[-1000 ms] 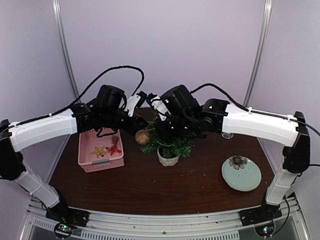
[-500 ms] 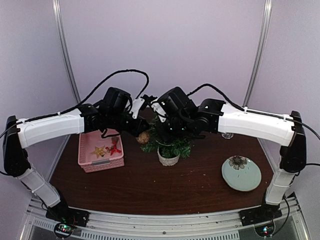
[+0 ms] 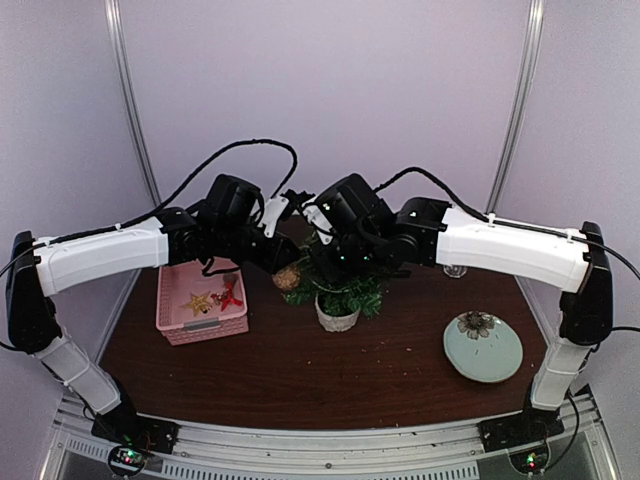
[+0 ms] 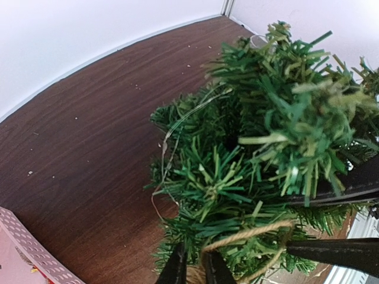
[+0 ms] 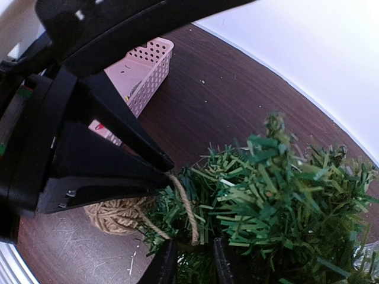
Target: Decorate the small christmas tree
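Far left, the pink basket (image 3: 205, 335) holds a gold star (image 3: 197, 301) and a red ornament (image 3: 231, 296). Next along, the left gripper (image 4: 195, 269) sits at the tree's left edge, jaws a hair apart with the twine loop (image 4: 249, 234) running between them. Pinching or free? Cannot tell. A twine ball (image 3: 287, 279) hangs below.

Centre of the table (image 3: 300, 385): the small christmas tree (image 3: 350, 292), upright in its white pot (image 3: 337, 318). The right gripper (image 5: 190, 260) hangs over its top, jaws apart, foliage between them.

Near right, a pale green plate (image 3: 500, 368).
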Controlling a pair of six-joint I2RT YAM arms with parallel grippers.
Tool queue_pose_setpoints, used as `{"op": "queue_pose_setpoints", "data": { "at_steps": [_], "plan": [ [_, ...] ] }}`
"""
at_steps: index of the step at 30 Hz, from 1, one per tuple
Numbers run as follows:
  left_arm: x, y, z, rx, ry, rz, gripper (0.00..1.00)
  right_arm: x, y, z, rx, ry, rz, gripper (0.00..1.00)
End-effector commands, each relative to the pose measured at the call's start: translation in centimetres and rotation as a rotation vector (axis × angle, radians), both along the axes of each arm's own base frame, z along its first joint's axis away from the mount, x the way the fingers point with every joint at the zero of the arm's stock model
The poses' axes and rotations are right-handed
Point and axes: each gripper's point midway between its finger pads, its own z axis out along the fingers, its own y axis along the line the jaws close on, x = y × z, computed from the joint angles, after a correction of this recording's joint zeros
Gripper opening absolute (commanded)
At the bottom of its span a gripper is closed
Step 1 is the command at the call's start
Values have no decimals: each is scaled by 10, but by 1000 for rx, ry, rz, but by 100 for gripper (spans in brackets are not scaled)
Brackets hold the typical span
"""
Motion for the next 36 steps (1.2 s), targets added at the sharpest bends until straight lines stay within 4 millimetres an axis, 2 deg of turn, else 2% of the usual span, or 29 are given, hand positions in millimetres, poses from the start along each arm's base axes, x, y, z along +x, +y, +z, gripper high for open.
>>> {"op": "queue_pose_setpoints", "data": {
  "at_steps": [1, 9, 15, 36],
  "plan": [
    [-2, -3, 11, -37, -3, -15, 12, 0, 1, 15, 33, -30, -8, 21],
    [3, -7, 11, -42, -3, -9, 18, 2, 2, 21, 51, -43, -15, 26],
    [4, -7, 3, -34, 25, -10, 14, 1, 3, 26, 68, -48, -5, 32],
    [2, -1, -23, -2, 99, 0, 11, -3, 1, 31, 76, -60, 15, 33]
  ]
}}
